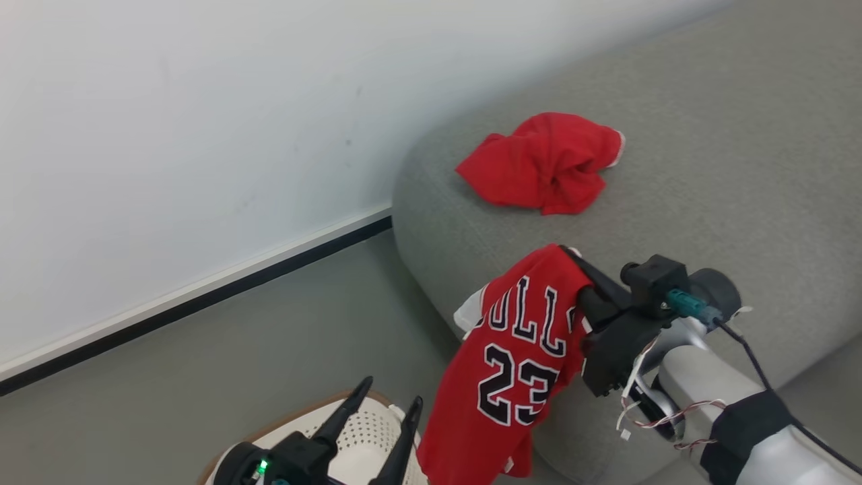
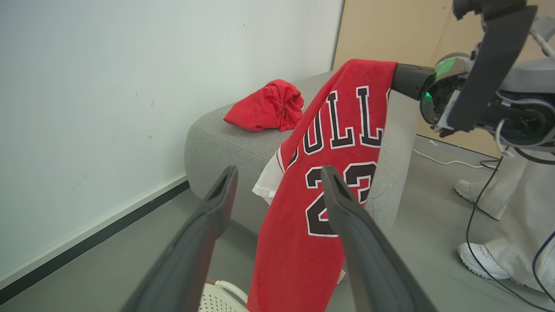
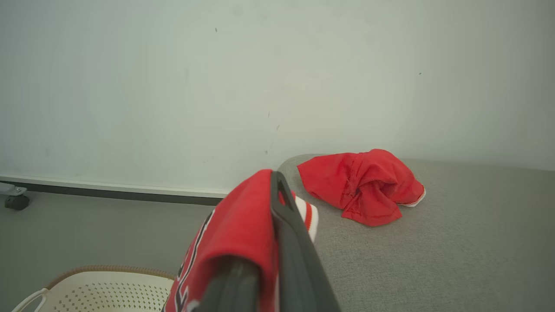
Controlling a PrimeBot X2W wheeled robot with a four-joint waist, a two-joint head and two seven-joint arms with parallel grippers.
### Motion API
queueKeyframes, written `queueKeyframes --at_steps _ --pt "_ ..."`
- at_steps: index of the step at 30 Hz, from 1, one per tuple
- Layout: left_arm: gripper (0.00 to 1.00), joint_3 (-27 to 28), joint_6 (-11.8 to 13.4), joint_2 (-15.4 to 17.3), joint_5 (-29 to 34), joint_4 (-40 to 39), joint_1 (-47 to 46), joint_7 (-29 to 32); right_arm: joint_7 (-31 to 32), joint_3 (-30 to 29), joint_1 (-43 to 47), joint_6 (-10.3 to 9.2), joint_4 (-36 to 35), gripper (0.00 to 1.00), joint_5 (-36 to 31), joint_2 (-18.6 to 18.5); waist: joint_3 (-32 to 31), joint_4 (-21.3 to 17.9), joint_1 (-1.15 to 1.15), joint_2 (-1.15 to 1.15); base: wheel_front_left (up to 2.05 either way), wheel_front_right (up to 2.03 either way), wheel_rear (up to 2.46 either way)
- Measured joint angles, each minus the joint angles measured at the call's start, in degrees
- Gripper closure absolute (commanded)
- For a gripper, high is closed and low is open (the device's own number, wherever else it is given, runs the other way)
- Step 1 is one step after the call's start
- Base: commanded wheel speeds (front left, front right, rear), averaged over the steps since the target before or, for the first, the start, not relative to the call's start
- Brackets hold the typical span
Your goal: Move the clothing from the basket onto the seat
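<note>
Clothing here is light, limp fabric. It will sag, swing and trail from whatever point you pinch, and it cannot break. The red jersey (image 1: 518,364) with black letters and a 23 hangs by its top edge from the right gripper (image 1: 571,256), whose fingers are clamped together on a fold of it. That high hold suits it, as the rest drops in one long sheet. The sheet drops past the rounded front corner of the grey seat (image 1: 707,168), and its hem is just beside the basket (image 1: 363,431).

The plain red garment (image 1: 542,162) lies crumpled on the seat near that corner, well apart from the jersey.

Your left gripper (image 1: 392,392) stands over the basket with its fingers spread wide and nothing between them.

Carry the jersey well inward before letting go, I judge, or its hanging weight may pull it off the edge. The cushion beyond the plain garment offers broad bare room. The wall (image 1: 202,135) closes the left side, and a person's shoe (image 2: 481,260) stands by the trailing cables on the floor.
</note>
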Motion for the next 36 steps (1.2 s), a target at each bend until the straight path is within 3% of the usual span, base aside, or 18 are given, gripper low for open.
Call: queueKeyframes --at_steps 8,19,25,36 --pt "0.00 -3.43 -1.85 -1.48 0.76 1.13 -1.42 0.30 -0.01 -3.71 1.71 -2.89 -6.71 1.00 -0.80 -5.98 0.87 -5.15 0.00 0.00 0.00 0.00 0.00" --pt "0.00 -3.82 -2.52 -1.70 1.09 3.07 -3.64 0.35 -0.01 -7.11 2.37 -4.78 -12.89 1.00 -1.85 -8.68 3.84 -6.95 0.00 0.00 0.00 0.00 0.00" --pt "0.00 -2.74 -2.45 -0.58 1.15 2.90 -3.77 0.33 -0.16 -8.32 0.10 -4.47 -13.22 1.00 -1.83 -8.42 5.57 -6.88 0.00 0.00 0.00 0.00 0.00" --pt "0.00 0.63 -0.96 2.35 2.10 -1.32 -6.36 1.13 -0.37 -13.38 -18.30 -1.53 -7.13 1.00 -1.14 -8.01 11.30 -6.29 0.01 0.00 0.00 0.00 0.00"
